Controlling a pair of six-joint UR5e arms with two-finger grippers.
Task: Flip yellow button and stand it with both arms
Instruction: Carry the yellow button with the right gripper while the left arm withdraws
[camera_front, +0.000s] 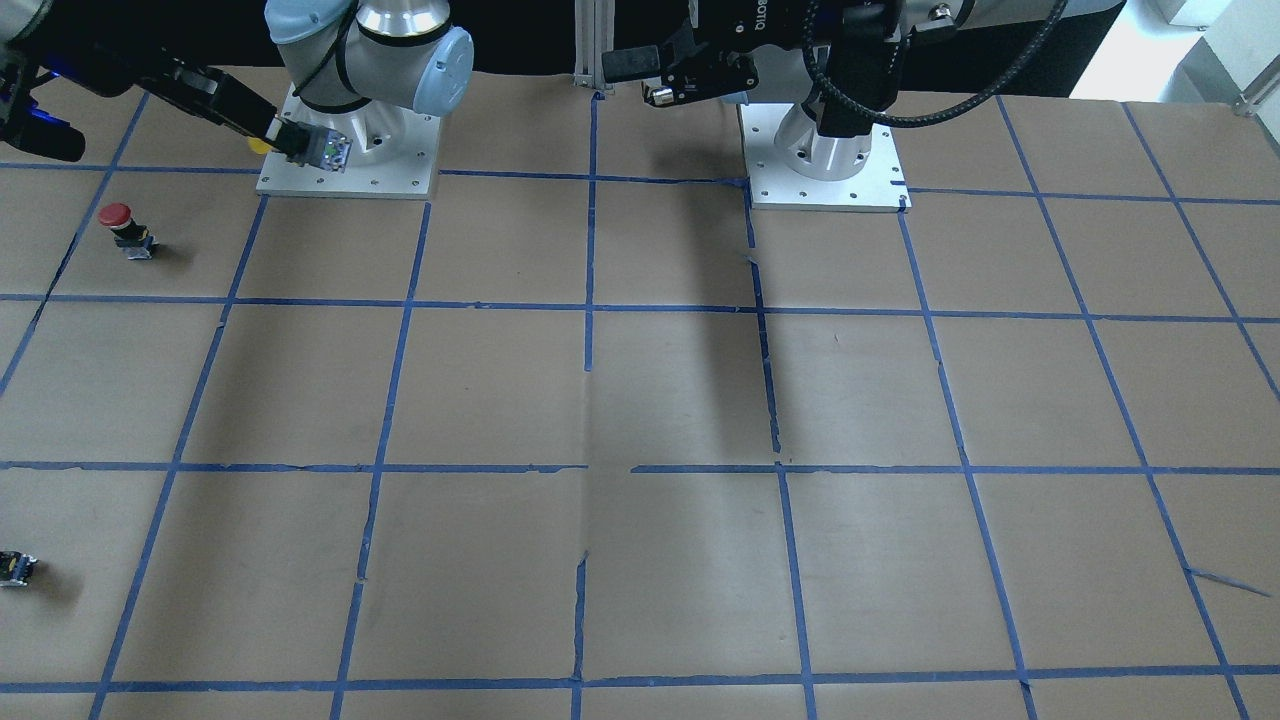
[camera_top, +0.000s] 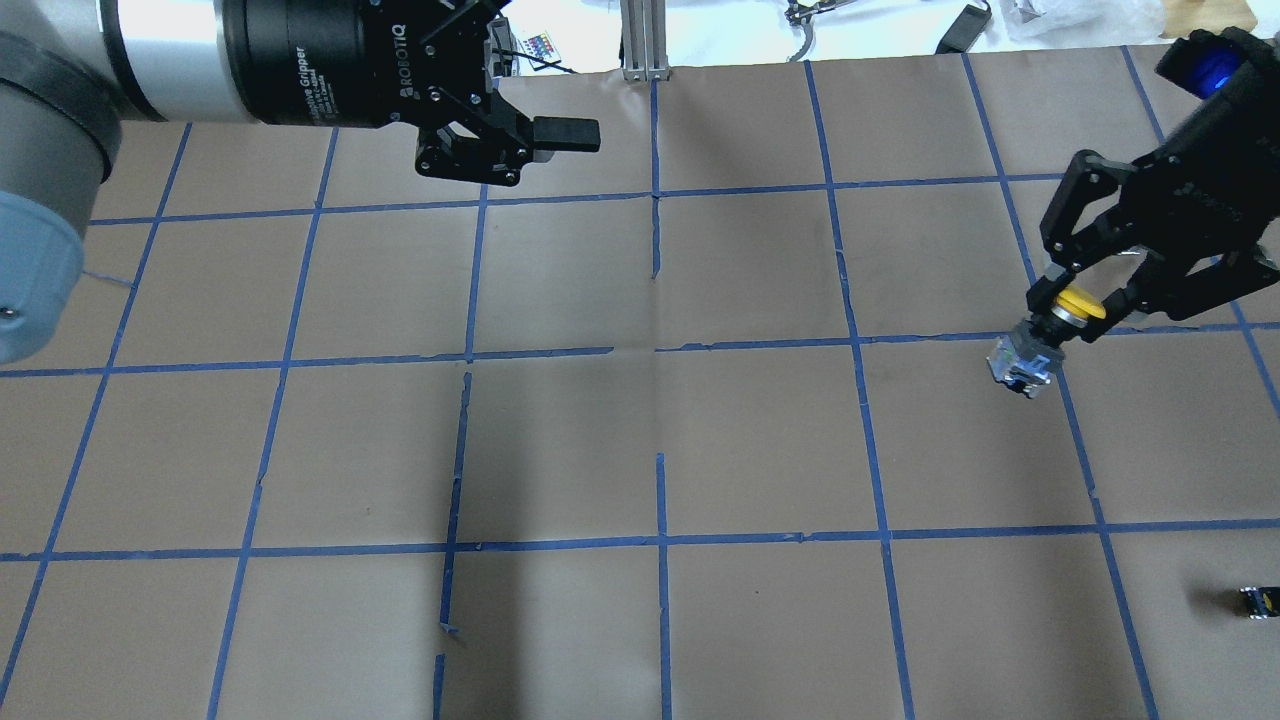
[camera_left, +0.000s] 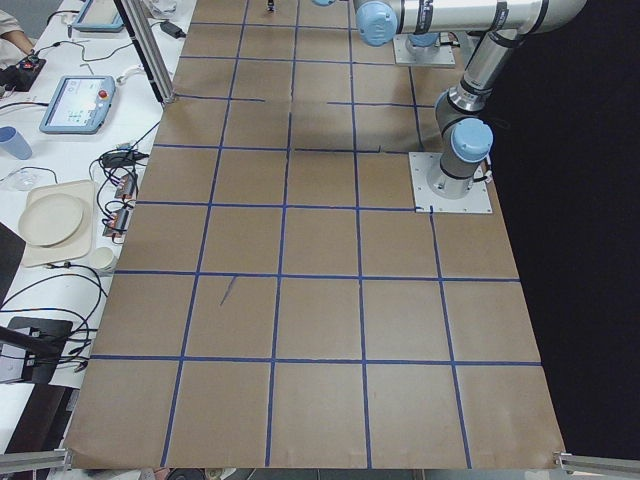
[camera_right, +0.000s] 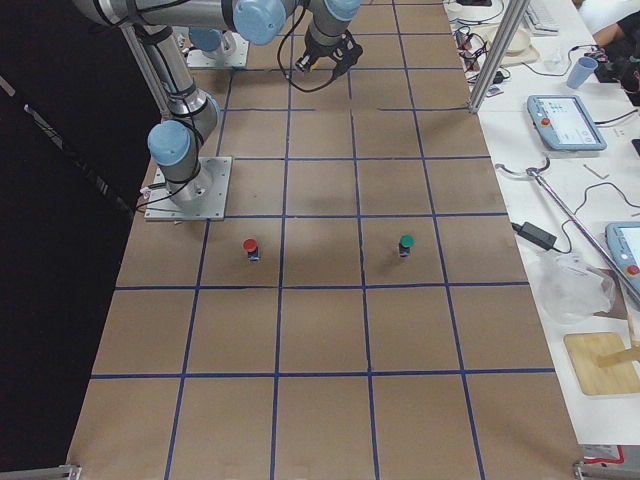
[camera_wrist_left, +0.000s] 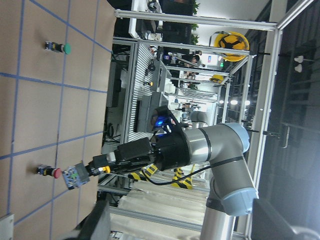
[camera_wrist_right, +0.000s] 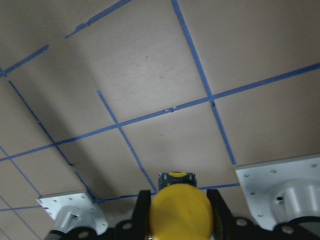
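The yellow button (camera_top: 1078, 303) hangs in the air in my right gripper (camera_top: 1070, 310), off the table. The fingers clamp its round yellow cap, and its grey boxy body (camera_top: 1020, 362) sticks out tilted past the fingertips. In the front view the button (camera_front: 320, 150) is level with the right arm's base plate (camera_front: 400, 180). The right wrist view shows the cap (camera_wrist_right: 180, 217) between both fingers. My left gripper (camera_top: 560, 135) is open and empty, high over the far middle of the table. It also shows in the front view (camera_front: 645, 80).
A red-capped button (camera_front: 122, 225) stands on the table to the robot's right, also seen in the right side view (camera_right: 250, 247). A green-capped button (camera_right: 405, 243) stands farther out. A small dark item (camera_top: 1258, 600) lies at the overhead view's right edge. Blue tape grids the brown table.
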